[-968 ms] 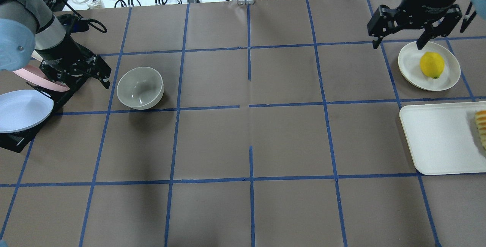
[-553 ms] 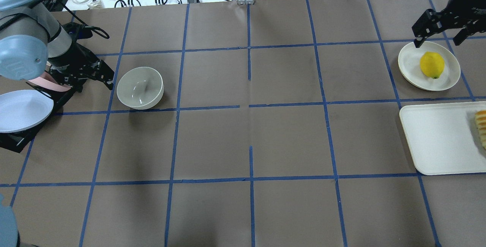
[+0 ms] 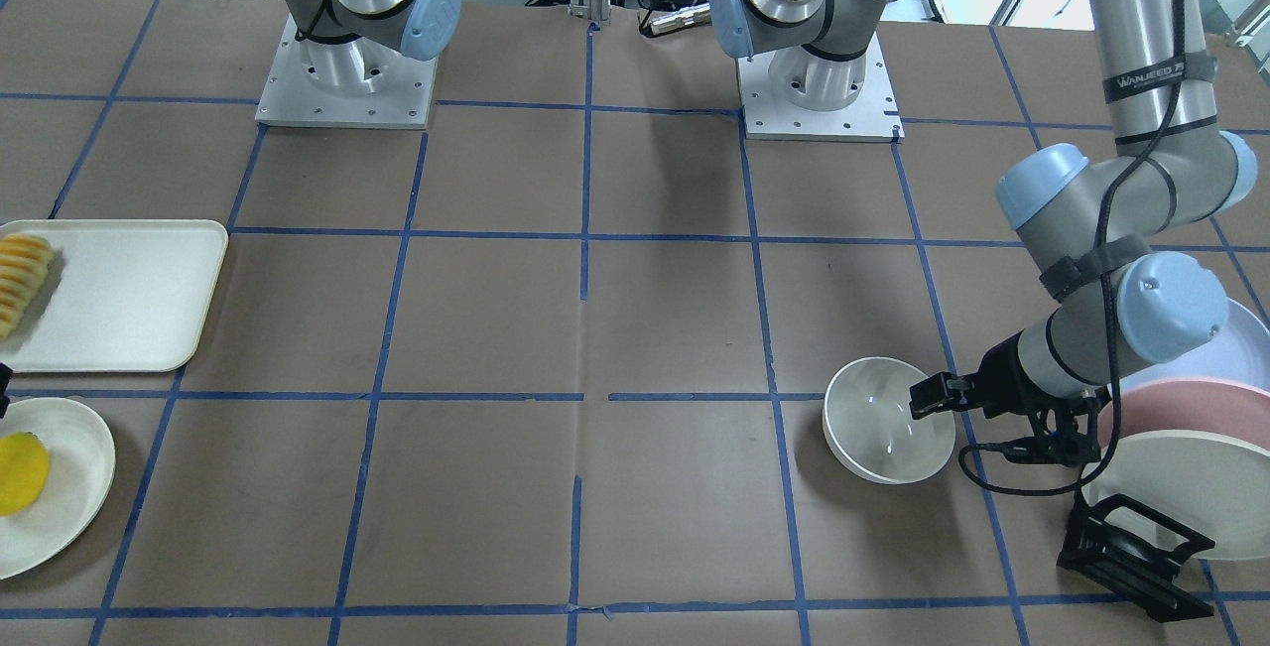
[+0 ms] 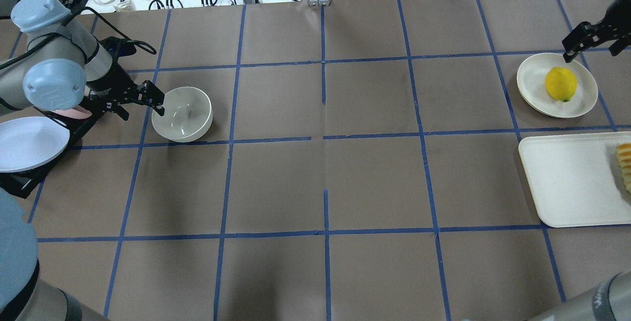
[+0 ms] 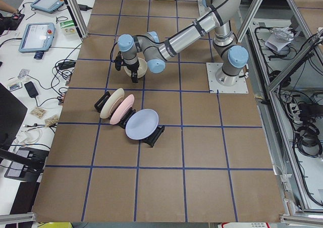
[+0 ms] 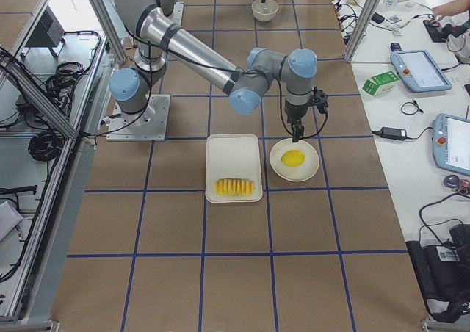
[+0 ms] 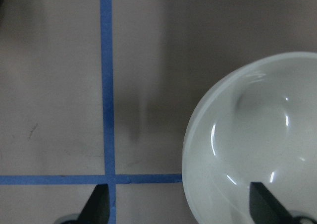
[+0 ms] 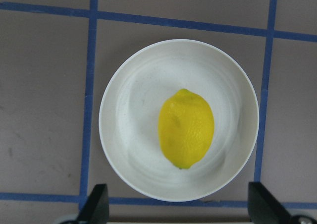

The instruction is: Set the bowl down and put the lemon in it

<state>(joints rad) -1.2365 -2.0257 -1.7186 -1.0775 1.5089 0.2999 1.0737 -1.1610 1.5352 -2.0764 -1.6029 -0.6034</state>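
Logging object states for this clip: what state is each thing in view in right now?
bowl: upright, empty, on the table, not gripped.
lemon: lying on the plate, not gripped.
plate: flat on the table, holding the lemon.
tray: flat, sliced food at one end.
dish rack: holds three plates on edge.
left gripper: open, one finger over the bowl, one outside.
right gripper: open, empty, by the plate's edge.

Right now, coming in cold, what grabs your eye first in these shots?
The bright yellow lemon on a cream plate at the table's far right, with the right gripper open near that plate. Next, the glossy cream bowl at the left, empty, with the left gripper open across its rim, one finger over the bowl and the other outside.
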